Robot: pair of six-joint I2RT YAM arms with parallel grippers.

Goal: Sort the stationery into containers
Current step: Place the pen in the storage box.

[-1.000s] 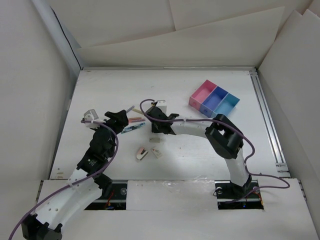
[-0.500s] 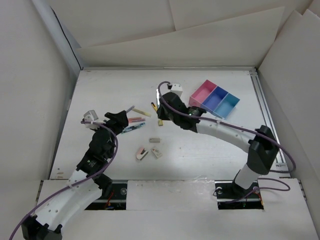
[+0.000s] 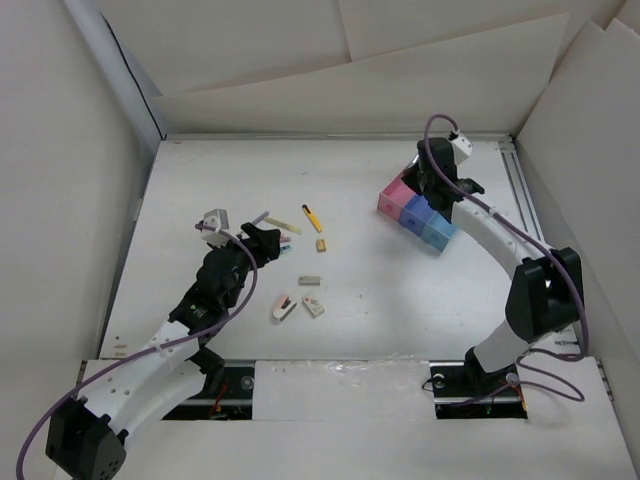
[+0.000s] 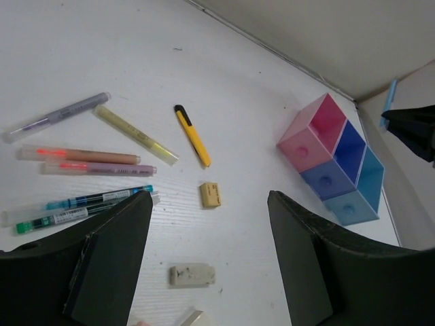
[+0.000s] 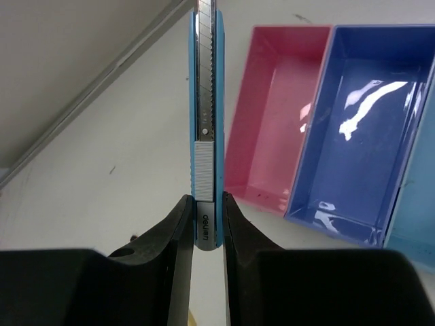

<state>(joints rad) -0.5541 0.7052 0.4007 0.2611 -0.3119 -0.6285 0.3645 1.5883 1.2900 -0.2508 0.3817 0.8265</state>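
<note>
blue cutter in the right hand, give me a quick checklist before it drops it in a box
1. Grip of right hand on blue cutter: ok, pinched at its end.
2. Insides of pink box and purple-blue box free: ok.
3. Cutter directly above a box: cannot tell.
4. Blade tip retracted: cannot tell, out of frame.
5. Spacing of left hand from the boxes: ok, open above the pens.

- Pink, deep blue and light blue are being shown by the containers point(image 4: 336, 163).
- Light blue with a silver blade is being shown by the cutter point(image 5: 206, 102) near the containers.
- Yellow with a black tip is being shown by the knife point(image 4: 192, 135) left of the containers.
</note>
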